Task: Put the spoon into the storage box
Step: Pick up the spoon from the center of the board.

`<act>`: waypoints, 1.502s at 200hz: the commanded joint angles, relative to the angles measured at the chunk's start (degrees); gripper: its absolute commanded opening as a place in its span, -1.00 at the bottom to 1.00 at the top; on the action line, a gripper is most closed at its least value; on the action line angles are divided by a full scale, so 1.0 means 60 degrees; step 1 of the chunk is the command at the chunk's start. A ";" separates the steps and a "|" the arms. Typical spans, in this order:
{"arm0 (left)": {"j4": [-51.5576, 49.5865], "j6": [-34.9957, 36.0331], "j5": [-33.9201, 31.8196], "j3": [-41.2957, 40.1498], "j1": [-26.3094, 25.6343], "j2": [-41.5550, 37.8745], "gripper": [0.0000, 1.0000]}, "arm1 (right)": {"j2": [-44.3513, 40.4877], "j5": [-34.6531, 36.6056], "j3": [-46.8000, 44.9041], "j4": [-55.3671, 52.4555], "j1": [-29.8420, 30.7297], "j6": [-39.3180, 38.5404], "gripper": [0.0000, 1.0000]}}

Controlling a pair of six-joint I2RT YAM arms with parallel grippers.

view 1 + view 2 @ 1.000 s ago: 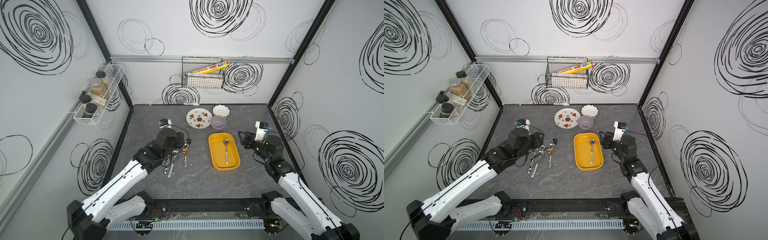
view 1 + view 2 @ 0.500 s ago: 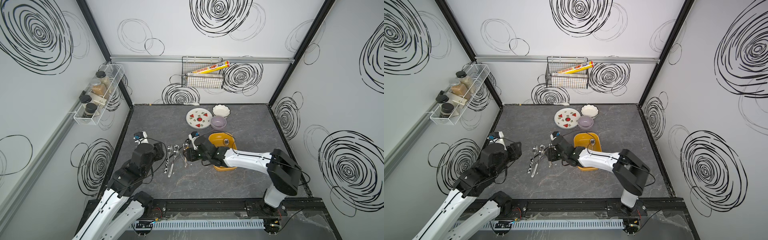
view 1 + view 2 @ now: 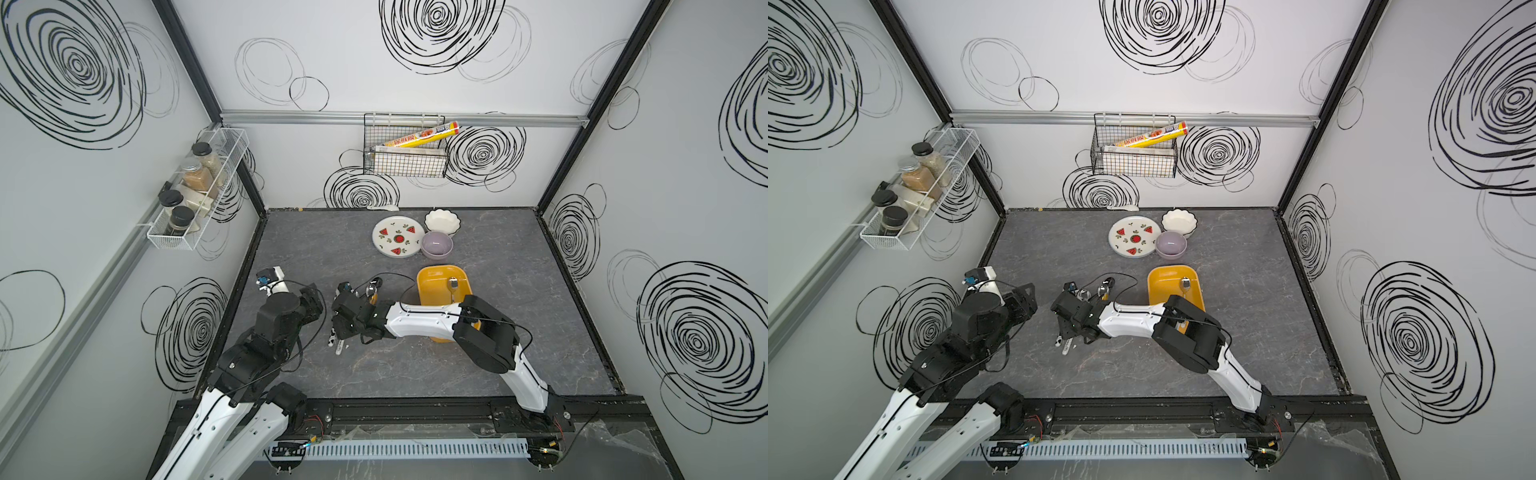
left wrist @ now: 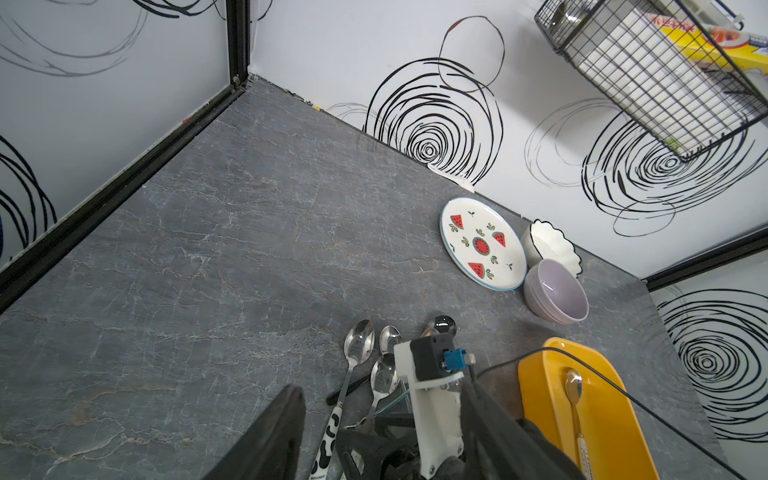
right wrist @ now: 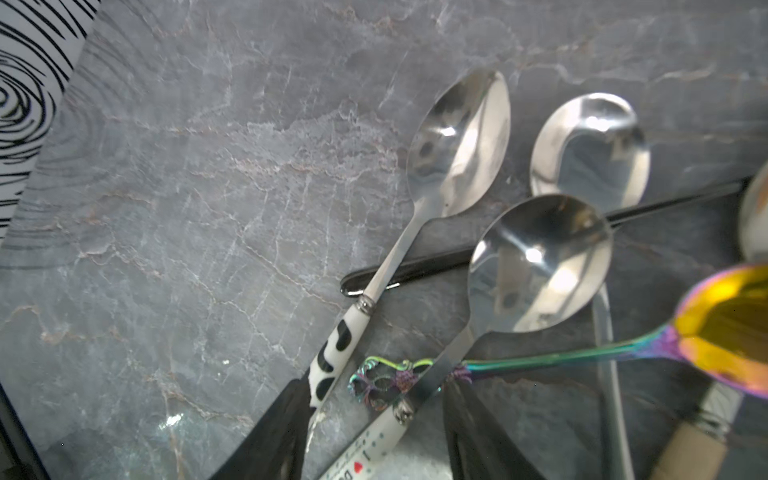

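The yellow storage box (image 3: pixel 432 291) (image 3: pixel 1163 286) lies right of centre with one metal spoon (image 3: pixel 453 284) (image 4: pixel 574 390) in it. Several more spoons (image 3: pixel 371 289) (image 3: pixel 1084 294) lie in a loose pile to its left. My right gripper (image 3: pixel 343 328) (image 3: pixel 1069 326) (image 5: pixel 376 388) hangs low over their handles, open. Between its jaws lie a white dotted handle (image 5: pixel 374 440) and the ornate end of an iridescent spoon (image 5: pixel 727 324). A cow-patterned handle (image 5: pixel 332 353) lies against one finger. My left gripper (image 3: pixel 311 305) (image 3: pixel 1023 301) (image 4: pixel 380 395) stands open and empty, left of the pile.
At the back are a watermelon plate (image 3: pixel 398 237), a lilac bowl (image 3: pixel 436 245) and a white scalloped bowl (image 3: pixel 442 220). A wire basket (image 3: pixel 405 153) hangs on the back wall and a spice rack (image 3: pixel 195 195) on the left wall. My right arm's elbow overhangs the box's near end.
My left arm has pulled back from the spoon pile towards the left wall. My right arm has swung from right of the box across to the pile.
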 commanded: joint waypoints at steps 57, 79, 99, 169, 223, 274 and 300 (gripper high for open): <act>0.0198 -0.0007 -0.0085 -0.0138 0.0072 0.0003 0.33 | 0.0560 0.0648 0.0192 -0.1343 0.0265 -0.0177 -0.07; 0.0199 0.0004 -0.0074 -0.0141 0.0095 -0.0024 0.32 | 0.0731 0.0839 0.0250 -0.1788 0.0290 -0.0220 -0.18; 0.0199 0.0007 -0.0070 -0.0152 0.0095 -0.0027 0.33 | 0.0558 0.1292 0.0012 -0.2042 0.0295 -0.0287 -0.19; 0.0241 0.0033 0.0003 -0.0170 0.0091 -0.0035 0.33 | -0.0089 0.2814 -0.0740 -0.3161 0.0297 -0.0414 -0.20; 0.0281 0.0065 0.0044 -0.0212 0.0086 -0.0079 0.33 | -0.0094 0.2629 -0.1007 -0.2997 0.0298 -0.0383 -0.28; 0.0302 0.0074 0.0062 -0.0229 0.0088 -0.0137 0.32 | -0.0066 0.2181 -0.0825 -0.2722 0.0302 -0.0482 -0.64; 0.0314 0.0081 0.0058 -0.0233 0.0073 -0.0153 0.32 | -0.0311 0.2223 -0.0673 -0.2708 0.0289 -0.0564 -0.68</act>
